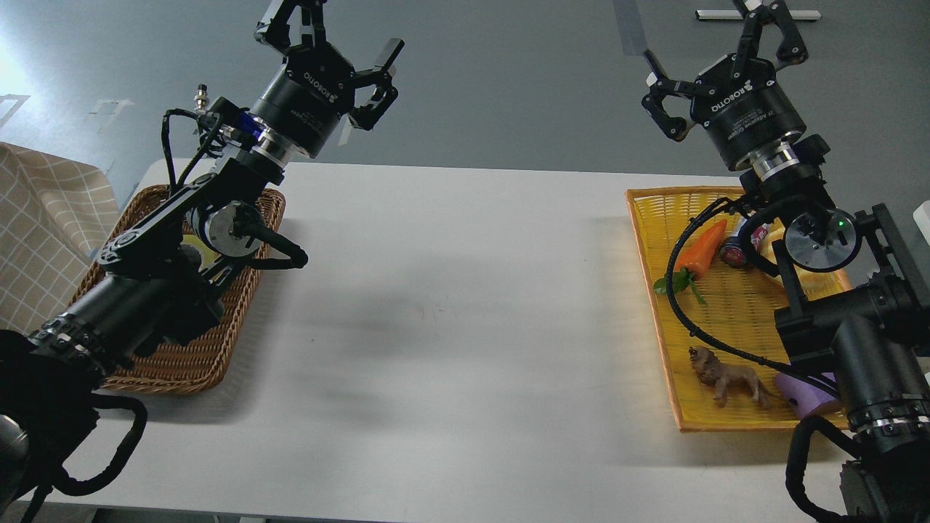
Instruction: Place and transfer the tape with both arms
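Observation:
The tape lies in the brown wicker basket at the table's left. Only a thin yellow sliver of it shows, because my left arm crosses in front of it. My left gripper is open and empty, raised high beyond the table's far edge, up and to the right of the basket. My right gripper is also open and empty, raised beyond the far edge above the yellow tray's far left corner. Neither gripper touches anything.
The yellow tray at the right holds an orange carrot toy, a small can, a yellow bread-like toy, a brown lion figure and a purple piece. A checked cloth hangs at the far left.

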